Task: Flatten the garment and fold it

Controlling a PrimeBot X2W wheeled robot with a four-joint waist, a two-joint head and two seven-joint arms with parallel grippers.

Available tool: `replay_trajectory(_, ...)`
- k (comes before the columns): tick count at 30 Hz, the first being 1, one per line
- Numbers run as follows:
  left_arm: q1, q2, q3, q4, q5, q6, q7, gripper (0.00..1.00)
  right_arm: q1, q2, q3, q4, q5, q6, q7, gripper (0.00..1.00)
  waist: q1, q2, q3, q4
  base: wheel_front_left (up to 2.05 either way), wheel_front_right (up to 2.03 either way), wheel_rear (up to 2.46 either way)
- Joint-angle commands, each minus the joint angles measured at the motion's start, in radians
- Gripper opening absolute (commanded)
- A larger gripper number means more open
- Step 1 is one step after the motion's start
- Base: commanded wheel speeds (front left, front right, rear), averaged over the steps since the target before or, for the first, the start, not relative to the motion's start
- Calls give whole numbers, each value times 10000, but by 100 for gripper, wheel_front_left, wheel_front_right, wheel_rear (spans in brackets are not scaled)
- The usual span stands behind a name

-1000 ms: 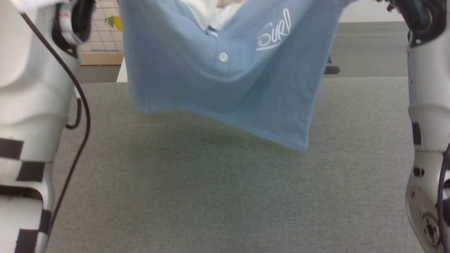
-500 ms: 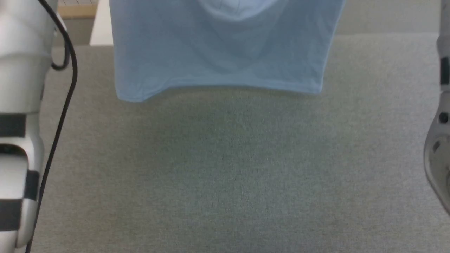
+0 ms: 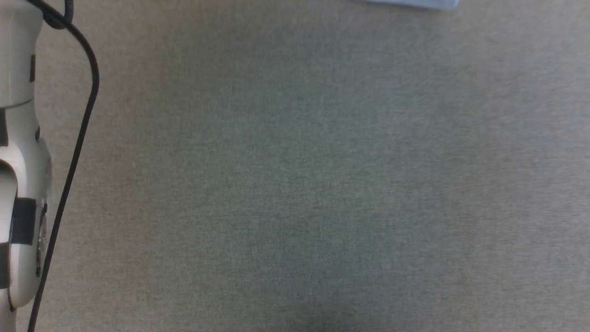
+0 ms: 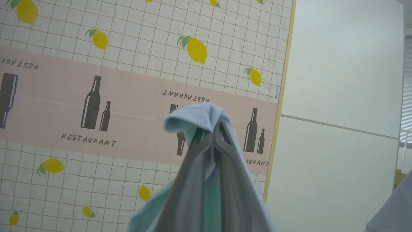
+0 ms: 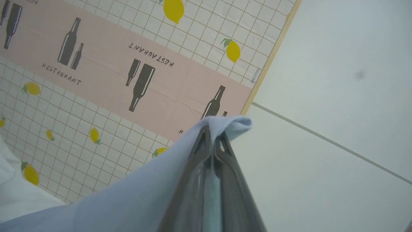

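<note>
Checking arm pose first: how are the two arms standing? (operator)

Both are aiming their fingers at a patterned backdrop (image 4: 96, 80) printed with lemons and bottles. A pale wall (image 4: 338, 80) is lying to the right of the left gripper (image 4: 212, 132) in its wrist view. The right gripper (image 5: 214, 135) is pointing near the backdrop's edge. In the head view the left forearm (image 3: 20, 138) is running along the left edge, with a black cable (image 3: 76, 133) hanging beside it. (inspector)

How are the jaws standing? (operator)

Both pairs are pressing together with no gap showing. Each is pinching a fold of the garment (image 4: 193, 116), and the fabric is wrapping over the fingertips. (inspector)

How is the garment looking, and where is it lying? (operator)

It is showing light blue with a fine knit texture. At the left gripper it is draping down either side of the fingers. At the right gripper the garment (image 5: 135, 193) is spreading away below and to the left of the fingers as a smooth sheet. White fabric (image 5: 16, 193) is showing further that way; whether it belongs to the garment cannot be told. In the head view a thin blue strip of the garment (image 3: 415, 3) is crossing the top edge, beyond the grey table surface (image 3: 299, 184). Whether the strip is touching the surface cannot be told. (inspector)
</note>
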Motion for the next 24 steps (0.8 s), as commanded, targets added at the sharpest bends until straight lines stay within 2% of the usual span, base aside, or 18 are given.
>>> replay_trajectory(1,-170,-7,116,41,13,-144,-205,0,-125,-127,42,86,-110,-17,-315,0,-3,0,775,276,0,0,0)
replay_trajectory(4,-82,-89,363,168,-76,-366,-412,0,-94,-480,210,336,-364,-17,-809,0,-3,0,874,391,0,0,0)
replay_trajectory(9,367,-116,657,345,40,-830,-509,0,227,-1168,1234,682,-1127,-17,-1620,0,-3,0,853,522,0,0,0)
replay_trajectory(16,1477,-106,283,839,-86,-1986,-259,0,981,-1603,2321,1390,-517,-17,-1910,0,-3,0,373,795,0,0,0)
replay_trajectory(19,2148,16,47,649,-659,-2296,478,0,1478,-1643,2787,1596,469,-17,-1939,0,-3,0,71,924,0,0,0)
replay_trajectory(21,2863,196,-3,127,-1229,-2384,959,0,1972,-1672,3067,1555,1552,-17,-1950,0,-3,0,-199,1025,0,0,0)
replay_trajectory(22,4027,541,53,-872,-2043,-2420,1673,0,2855,-1898,3438,1146,3247,-17,-1811,0,-3,0,-536,1158,0,0,0)
replay_trajectory(24,5065,901,142,-1791,-2565,-2405,2277,0,3723,-2317,3593,419,4619,-17,-1393,0,-3,0,-728,1241,0,0,0)
